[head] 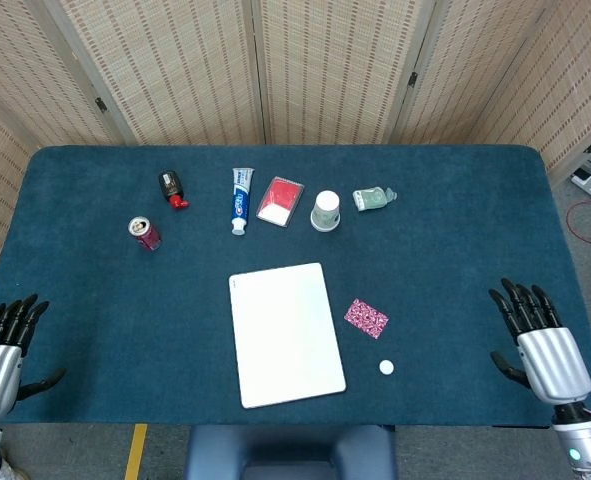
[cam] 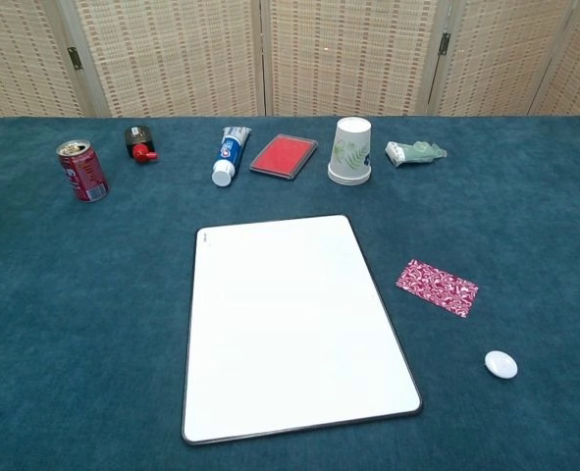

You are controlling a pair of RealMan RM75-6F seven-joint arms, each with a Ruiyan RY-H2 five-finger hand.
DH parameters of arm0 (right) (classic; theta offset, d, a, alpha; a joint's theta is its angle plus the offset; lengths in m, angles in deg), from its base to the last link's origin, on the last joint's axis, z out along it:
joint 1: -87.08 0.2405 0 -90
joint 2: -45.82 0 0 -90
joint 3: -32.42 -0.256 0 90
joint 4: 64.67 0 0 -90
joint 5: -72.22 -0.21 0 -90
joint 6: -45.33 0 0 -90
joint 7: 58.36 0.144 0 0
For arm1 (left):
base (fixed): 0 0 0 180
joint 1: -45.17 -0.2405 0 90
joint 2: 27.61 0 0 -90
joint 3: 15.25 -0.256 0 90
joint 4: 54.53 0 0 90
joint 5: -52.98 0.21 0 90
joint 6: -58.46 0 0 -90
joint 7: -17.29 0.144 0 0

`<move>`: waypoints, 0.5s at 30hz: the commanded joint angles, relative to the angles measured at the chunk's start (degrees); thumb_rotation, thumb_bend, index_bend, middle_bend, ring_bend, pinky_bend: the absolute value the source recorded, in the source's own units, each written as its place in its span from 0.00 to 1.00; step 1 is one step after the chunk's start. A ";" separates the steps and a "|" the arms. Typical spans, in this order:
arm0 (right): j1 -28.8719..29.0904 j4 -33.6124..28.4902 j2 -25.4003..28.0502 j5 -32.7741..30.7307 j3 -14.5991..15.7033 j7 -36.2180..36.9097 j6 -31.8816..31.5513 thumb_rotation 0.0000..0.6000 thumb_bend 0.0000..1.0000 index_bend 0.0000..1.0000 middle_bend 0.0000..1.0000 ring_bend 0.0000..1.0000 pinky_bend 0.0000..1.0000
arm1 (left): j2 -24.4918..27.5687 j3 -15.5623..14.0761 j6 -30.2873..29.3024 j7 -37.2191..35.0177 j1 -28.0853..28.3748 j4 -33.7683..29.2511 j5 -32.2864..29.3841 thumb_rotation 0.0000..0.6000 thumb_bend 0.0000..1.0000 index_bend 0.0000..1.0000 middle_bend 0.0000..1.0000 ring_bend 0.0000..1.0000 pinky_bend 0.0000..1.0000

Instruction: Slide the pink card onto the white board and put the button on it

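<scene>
The white board (head: 285, 333) (cam: 290, 322) lies flat near the table's front edge. Just right of it, on the blue cloth, lies the pink patterned card (head: 366, 318) (cam: 437, 287). A small white button (head: 386, 367) (cam: 501, 364) sits in front of the card. My right hand (head: 536, 338) hovers at the front right edge, fingers spread, holding nothing, well right of the button. At the front left corner my left hand (head: 1, 348) is open and empty too. Neither hand shows in the chest view.
Along the back stand a red soda can (head: 144, 232), a black-and-red item (head: 172, 187), a toothpaste tube (head: 240, 199), a red ink pad (head: 281, 200), an upturned paper cup (head: 325, 210) and a crumpled green packet (head: 373, 198).
</scene>
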 commanded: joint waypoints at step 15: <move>10.65 0.46 -10.22 -6.99 -3.24 -7.50 19.07 1.00 0.27 0.00 0.00 0.00 0.00 | 0.21 -0.18 -0.96 -1.20 -0.44 0.49 0.56 1.00 0.14 0.11 0.07 0.09 0.00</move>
